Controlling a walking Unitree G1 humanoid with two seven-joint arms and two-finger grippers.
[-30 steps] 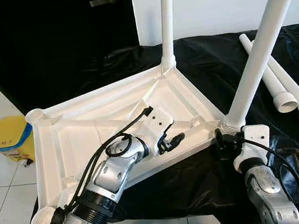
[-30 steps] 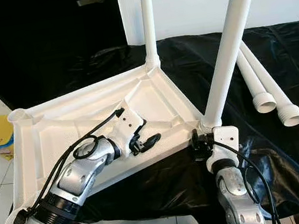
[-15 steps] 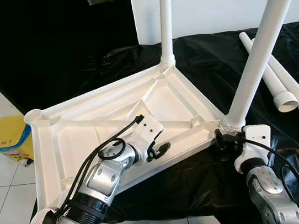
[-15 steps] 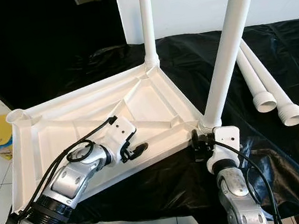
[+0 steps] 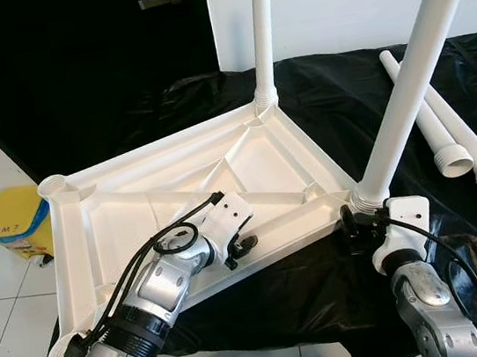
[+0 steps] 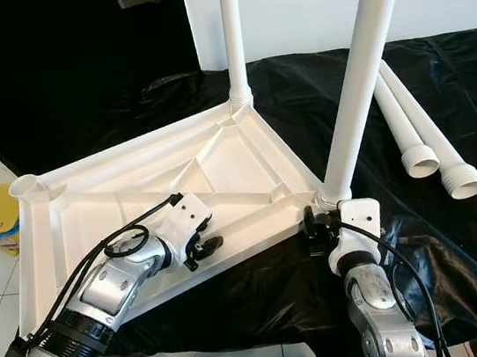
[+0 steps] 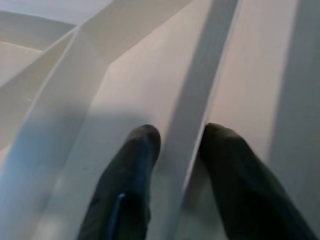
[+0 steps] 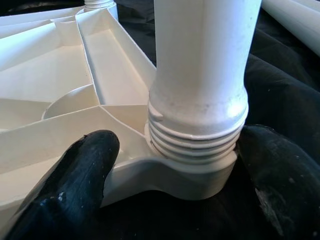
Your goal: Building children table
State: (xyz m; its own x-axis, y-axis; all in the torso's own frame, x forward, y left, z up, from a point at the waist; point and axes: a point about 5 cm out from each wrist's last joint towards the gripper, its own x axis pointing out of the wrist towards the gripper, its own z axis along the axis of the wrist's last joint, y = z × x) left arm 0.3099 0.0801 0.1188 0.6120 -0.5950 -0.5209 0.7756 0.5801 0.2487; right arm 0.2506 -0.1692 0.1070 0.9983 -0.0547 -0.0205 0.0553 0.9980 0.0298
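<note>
**Upturned tabletop, two legs seated, both claws at near rim**

Landmark: white tabletop (image 5: 136,210), lying underside-up on black sheeting (image 5: 324,282).

- Beyond its left corner: yellow container (image 5: 14,225) on the tiled floor (image 5: 2,327).
- Left claw (image 5: 241,249): at the tabletop's near rim, left of centre. Left wrist view shows the black fingers (image 7: 130,175) parted, straddling a raised white rib; gripping nothing.
- Far corner: first leg (image 5: 262,33) upright in its socket.
- Near right corner: second leg (image 5: 410,74) in its socket, leaning up and right; thread rings visible at the collar.
- Right claw (image 5: 354,226): at that corner, fingers (image 8: 75,175) spread either side of the leg base, not closed on it.
- Right of the tabletop: two loose legs (image 5: 455,139) lying side by side on the sheeting, well apart from it.
</note>
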